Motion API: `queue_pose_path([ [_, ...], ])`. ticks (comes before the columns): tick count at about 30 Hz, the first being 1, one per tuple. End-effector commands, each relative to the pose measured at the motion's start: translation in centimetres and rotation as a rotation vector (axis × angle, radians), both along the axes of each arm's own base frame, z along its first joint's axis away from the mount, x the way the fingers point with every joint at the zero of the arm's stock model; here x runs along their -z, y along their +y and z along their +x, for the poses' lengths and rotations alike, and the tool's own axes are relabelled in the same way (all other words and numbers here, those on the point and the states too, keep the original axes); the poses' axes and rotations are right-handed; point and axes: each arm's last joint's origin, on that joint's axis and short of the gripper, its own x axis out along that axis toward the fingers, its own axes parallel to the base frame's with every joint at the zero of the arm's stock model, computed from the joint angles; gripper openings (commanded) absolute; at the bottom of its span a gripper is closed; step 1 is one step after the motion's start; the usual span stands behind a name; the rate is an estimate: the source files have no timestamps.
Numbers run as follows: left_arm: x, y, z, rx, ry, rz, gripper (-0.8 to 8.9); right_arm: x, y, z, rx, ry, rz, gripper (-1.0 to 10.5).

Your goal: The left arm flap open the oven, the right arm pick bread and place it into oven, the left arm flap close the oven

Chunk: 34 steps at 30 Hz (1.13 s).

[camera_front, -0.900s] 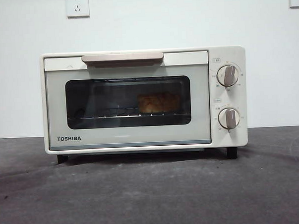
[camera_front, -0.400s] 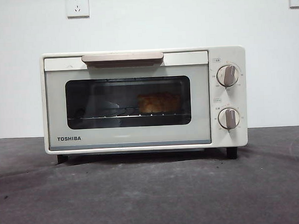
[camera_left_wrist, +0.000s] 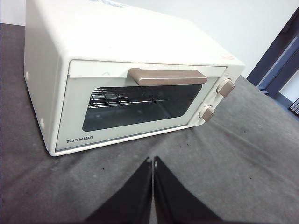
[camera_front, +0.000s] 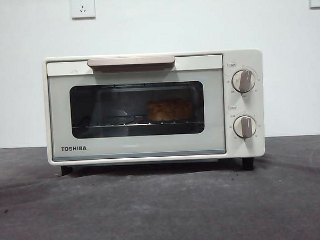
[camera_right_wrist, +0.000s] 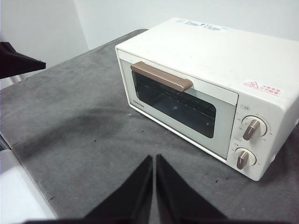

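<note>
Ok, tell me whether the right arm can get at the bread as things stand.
Probably not: the bread sits inside the oven behind its shut door, and the right gripper hangs back with jaws together.

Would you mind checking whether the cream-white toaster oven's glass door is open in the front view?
No, the cream-white toaster oven has its door shut flush, with the golden bread visible behind the glass.

cream oven (camera_front: 140, 147), golden bread (camera_front: 169, 110), dark grey surface (camera_front: 164, 210)

the oven is cream-white with a dark glass window (camera_front: 106, 101), taupe bar handle (camera_front: 131, 61), taupe-tipped knobs (camera_front: 244, 80), black lettering and black feet (camera_front: 248, 163); the bread is golden-orange with a browned top; the wall (camera_front: 198, 17) is white; both pairs of fingers (camera_left_wrist: 153, 186) are black.
</note>
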Motion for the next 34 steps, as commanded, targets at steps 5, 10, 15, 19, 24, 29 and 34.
queue_pose_path([
  [5,0.2,0.0,-0.4,0.006,-0.072,0.005,0.09,-0.6,-0.1,-0.1,-0.005,-0.022,0.010,0.1],
  [10,3.7,0.2,0.1,-0.019,-0.200,0.067,0.09,-0.6,-0.1,-0.1,-0.005,-0.022,0.010,0.1],
  [15,8.8,0.8,0.5,-0.190,-0.214,0.097,0.09,-0.6,-0.1,-0.1,-0.005,-0.022,0.010,0.1],
  [19,11.1,1.2,0.6,-0.321,-0.192,0.128,0.09,-0.6,-0.1,-0.1,-0.005,-0.022,0.010,0.1],
  [24,12.4,1.6,0.9,-0.456,-0.167,0.165,0.09,-0.6,-0.1,-0.1,-0.005,-0.022,0.010,0.1],
  [29,13.2,1.9,1.0,-0.526,-0.146,0.188,0.09,-0.6,-0.1,-0.1,-0.005,-0.022,0.010,0.1],
  [34,13.2,1.9,1.0,-0.534,-0.147,0.198,0.09,-0.6,-0.1,-0.1,-0.005,-0.022,0.010,0.1],
])
